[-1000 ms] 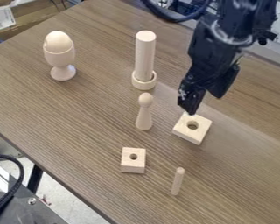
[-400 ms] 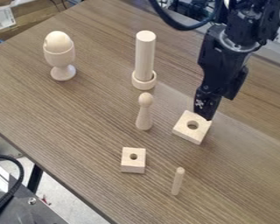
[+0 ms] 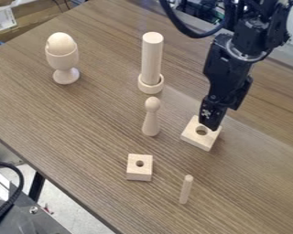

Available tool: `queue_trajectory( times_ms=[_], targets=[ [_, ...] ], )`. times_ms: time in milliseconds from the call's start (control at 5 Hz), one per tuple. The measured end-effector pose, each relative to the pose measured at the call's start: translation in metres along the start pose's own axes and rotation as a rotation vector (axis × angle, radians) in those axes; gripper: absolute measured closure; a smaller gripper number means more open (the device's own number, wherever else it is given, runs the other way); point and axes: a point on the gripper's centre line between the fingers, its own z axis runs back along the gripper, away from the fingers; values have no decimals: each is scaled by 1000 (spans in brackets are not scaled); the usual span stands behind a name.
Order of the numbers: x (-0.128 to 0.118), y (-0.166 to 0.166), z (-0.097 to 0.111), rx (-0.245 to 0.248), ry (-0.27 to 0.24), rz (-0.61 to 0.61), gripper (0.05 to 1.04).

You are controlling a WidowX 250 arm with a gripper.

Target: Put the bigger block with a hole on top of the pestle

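Two holed blocks lie on the tabletop (image 3: 82,137): the small block (image 3: 139,167) at lower centre and, farther off, the bigger block (image 3: 194,137) right of centre. The hand (image 3: 210,124) is at its far edge; whether it is apart or together, I cannot tell. Grasping seems the step in hand. Next: grip squarely, lift clear, then centre the hole over the pestle (image 3: 151,119), probably the knobbed piece mid-frame.

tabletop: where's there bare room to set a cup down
Bare tabletop lies between the egg cup and the small holed block, and right of the thin dowel in the view. It's crowded around the bigger block, where the gripper hangs.
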Motion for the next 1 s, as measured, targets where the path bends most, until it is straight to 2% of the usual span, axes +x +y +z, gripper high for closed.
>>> queue_trajectory(
  times_ms=[400,600,1000],
  targets=[
    [2,2,-5,25,23,21,83],
    [4,7,-8,66,36,38,83],
    [6,9,-14,84,36,46,83]
  ],
)
